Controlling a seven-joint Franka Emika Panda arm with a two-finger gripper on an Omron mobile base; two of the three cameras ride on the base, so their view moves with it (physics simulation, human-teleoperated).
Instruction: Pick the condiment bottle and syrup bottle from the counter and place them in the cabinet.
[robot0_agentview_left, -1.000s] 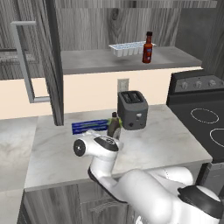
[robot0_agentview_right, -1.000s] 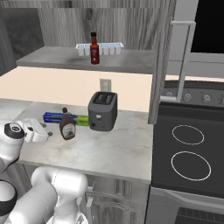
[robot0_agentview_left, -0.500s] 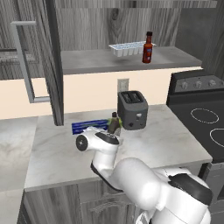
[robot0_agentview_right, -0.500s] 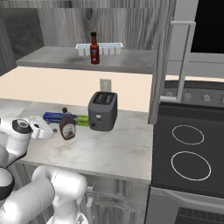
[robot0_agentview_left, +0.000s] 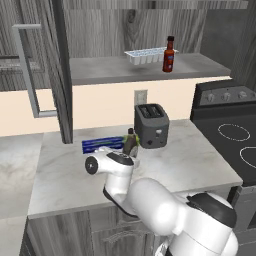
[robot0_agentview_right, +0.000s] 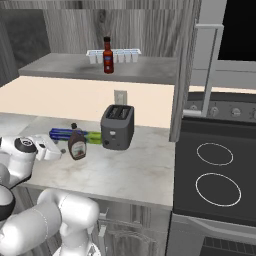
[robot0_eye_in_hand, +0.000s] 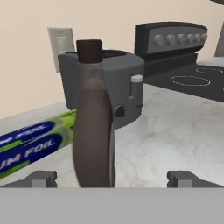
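Condiment bottle (robot0_agentview_left: 169, 54) stands upright on the cabinet (robot0_agentview_left: 100, 70) shelf beside an ice tray (robot0_agentview_left: 146, 55): first half done, I judge. Syrup bottle (robot0_eye_in_hand: 93, 118) stands on the table (robot0_agentview_left: 200, 160), just beside the toaster (robot0_agentview_left: 151, 125), not yet lifted. My gripper (robot0_eye_in_hand: 113, 178) is spread fully wide and empty, its fingertips either side of the bottle's body, apparently not touching. Left: grasp, lift, shelve. Legible writing: "FOIL" on the blue-green box (robot0_eye_in_hand: 30, 146).

Pale marbled bench (robot0_agentview_left: 200, 165), bearing syrup bottle (robot0_agentview_right: 76, 144), grey toaster (robot0_agentview_right: 118, 127) and foil boxes (robot0_agentview_left: 100, 145). Above, cabinet (robot0_agentview_left: 100, 70) shelf carrying condiment bottle (robot0_agentview_left: 169, 55) beside ice tray (robot0_agentview_left: 145, 56).
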